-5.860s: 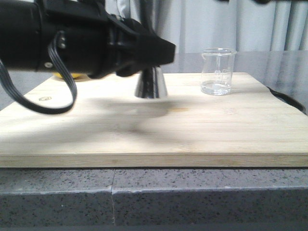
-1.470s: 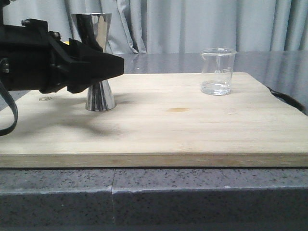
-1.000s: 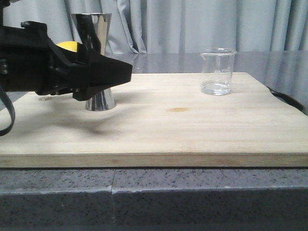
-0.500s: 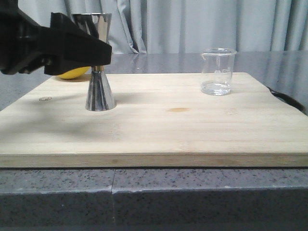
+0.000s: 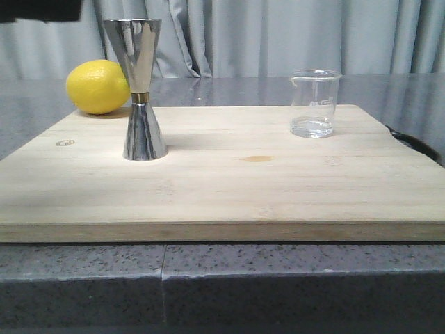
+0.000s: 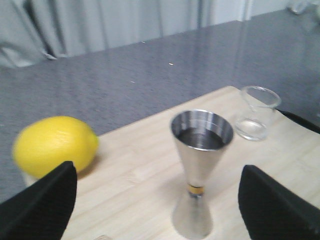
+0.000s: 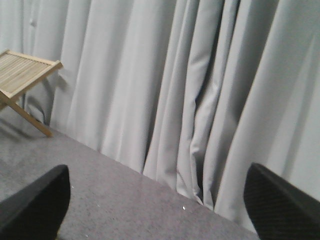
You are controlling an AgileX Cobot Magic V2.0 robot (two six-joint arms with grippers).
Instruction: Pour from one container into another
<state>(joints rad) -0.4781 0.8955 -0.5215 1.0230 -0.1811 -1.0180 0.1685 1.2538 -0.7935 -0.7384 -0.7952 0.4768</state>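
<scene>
- Tall mirror-polished steel hourglass jigger (image 5: 142,90), brass-coloured waist: upright on pale wooden cutting board (image 5: 229,188), left part; nothing touching it.
- Small clear glass beaker (image 5: 315,103) w/ pour lip, faint marks: upright on board, far right; well apart from jigger; a little clear liquid at bottom.
- Yellow lemon (image 5: 98,86): behind board's left rear edge, near jigger.
- Left gripper (image 6: 155,200): fingers spread wide, holding nothing; raised, jigger below betw. tips.
- Right gripper (image 7: 157,202): fingers wide apart, empty; faces grey curtain (image 7: 165,85).
</scene>
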